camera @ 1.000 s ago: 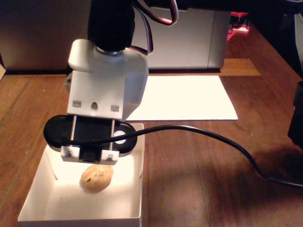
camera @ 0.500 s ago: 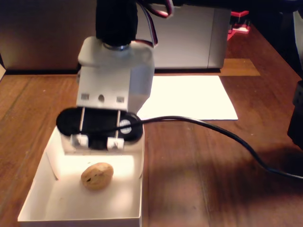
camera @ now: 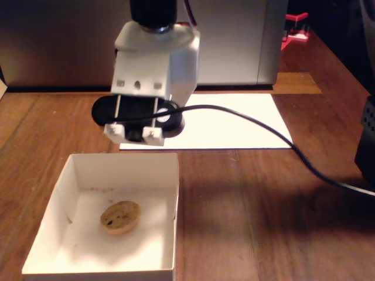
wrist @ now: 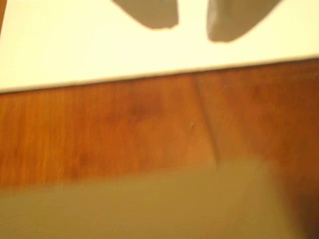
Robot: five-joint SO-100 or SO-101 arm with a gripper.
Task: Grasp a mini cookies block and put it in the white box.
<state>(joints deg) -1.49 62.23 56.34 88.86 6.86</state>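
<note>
The mini cookies block (camera: pixel 120 217) lies flat on the floor of the white box (camera: pixel 170 193), at about the box's middle in the fixed view and clear of all four walls, so by the look of things your placing step is done. The gripper (wrist: pixel 192 22) holds nothing: in the wrist view its two fingertips (wrist: pixel 159 15) stand a narrow gap apart over the white paper sheet (wrist: pixel 75 45), with bare sheet showing between them. In the fixed view the arm's head hangs above the far edge of the box, over the near edge of the sheet. What could go wrong for you now is mostly a matter of the black cable (camera: pixel 263 132), which trails from the wrist camera out to the right across the wooden table (camera: pixel 246 222); if you swing the arm low or back toward the near side, that cable or the camera housing could catch the thin far wall of the box and drag or tip it, sending the cookie out. The box looks light, so I judge a small nudge would shift it. The cookie itself is small, round and flattish, golden-brown with a few dark specks, far smaller than the box.
</note>
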